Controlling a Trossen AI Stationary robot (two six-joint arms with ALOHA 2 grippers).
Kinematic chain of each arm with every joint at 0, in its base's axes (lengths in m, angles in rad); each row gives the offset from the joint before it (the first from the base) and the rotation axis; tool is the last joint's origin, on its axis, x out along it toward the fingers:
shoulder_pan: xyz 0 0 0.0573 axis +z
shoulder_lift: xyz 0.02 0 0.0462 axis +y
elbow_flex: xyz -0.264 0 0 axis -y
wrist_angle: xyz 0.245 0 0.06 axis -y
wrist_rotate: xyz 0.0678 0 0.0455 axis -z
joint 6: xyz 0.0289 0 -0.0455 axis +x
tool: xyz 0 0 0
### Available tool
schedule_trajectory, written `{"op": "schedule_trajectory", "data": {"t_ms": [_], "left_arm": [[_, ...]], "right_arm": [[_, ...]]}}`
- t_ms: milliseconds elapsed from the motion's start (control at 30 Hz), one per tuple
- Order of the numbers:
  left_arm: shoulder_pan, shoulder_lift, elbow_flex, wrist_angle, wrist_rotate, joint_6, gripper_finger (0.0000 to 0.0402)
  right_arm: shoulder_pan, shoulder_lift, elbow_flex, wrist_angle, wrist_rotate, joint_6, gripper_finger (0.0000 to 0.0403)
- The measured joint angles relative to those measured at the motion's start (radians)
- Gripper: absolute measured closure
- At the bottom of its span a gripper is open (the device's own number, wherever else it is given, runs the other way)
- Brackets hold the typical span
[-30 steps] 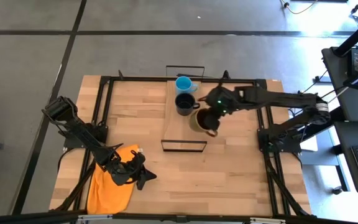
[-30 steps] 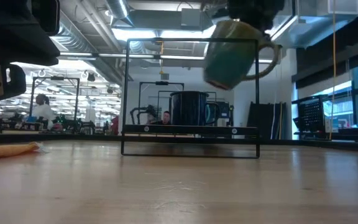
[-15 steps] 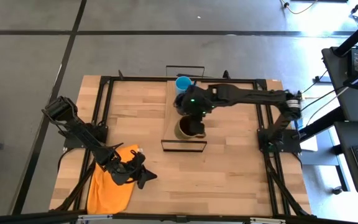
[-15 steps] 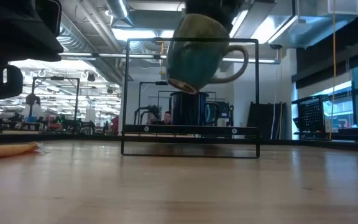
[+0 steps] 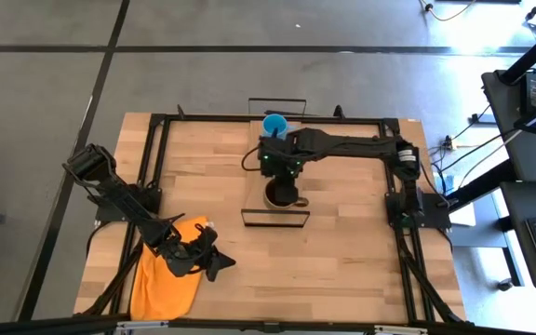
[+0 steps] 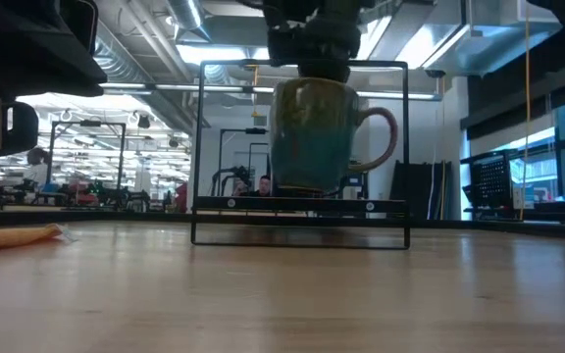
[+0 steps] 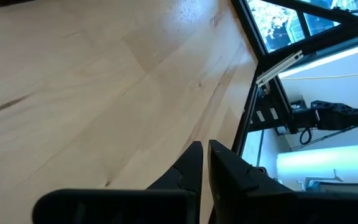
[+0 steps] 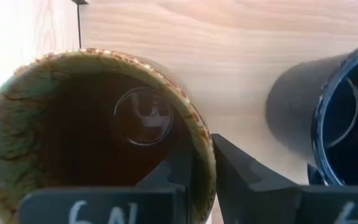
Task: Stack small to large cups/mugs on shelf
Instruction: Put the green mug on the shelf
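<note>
Olive-yellow cup [image 6: 310, 137] in right gripper [image 8: 202, 171], above shelf [image 5: 261, 203]

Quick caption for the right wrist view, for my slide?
Right gripper pinching the rim of the large olive-yellow mug beside the black mug.

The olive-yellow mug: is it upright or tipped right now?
Upright. In the low view the olive-yellow mug hangs level from the right gripper, whose fingers pinch its rim.

Only legible mark is showing up handwritten in white: "6N" on the right gripper [image 8: 201, 180], by its base. Another white stroke at the far edge is getting cut off, can't read. Nothing else is reading anywhere.
</note>
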Motion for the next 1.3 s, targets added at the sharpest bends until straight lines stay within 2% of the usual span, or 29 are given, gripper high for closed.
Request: {"op": "schedule_trajectory", "data": {"t_ms": [233, 600, 800, 1300], "left_arm": [[0.000, 0.000, 0.000, -0.003, -0.017, 0.007, 0.0382], [0.003, 0.000, 0.001, -0.029, -0.023, 0.007, 0.0383], [0.003, 0.000, 0.001, -0.028, -0.023, 0.004, 0.0383], [0.003, 0.000, 0.001, -0.026, -0.022, 0.000, 0.0383]], "right_arm": [[0.003, 0.020, 0.010, -0.005, 0.000, 0.026, 0.0353], [0.003, 0.017, 0.010, 0.034, -0.002, 0.021, 0.0314], [0.005, 0.016, 0.010, 0.031, 0.083, -0.006, 0.0311], [-0.003, 0.016, 0.010, 0.033, 0.134, -0.052, 0.0310]]}}
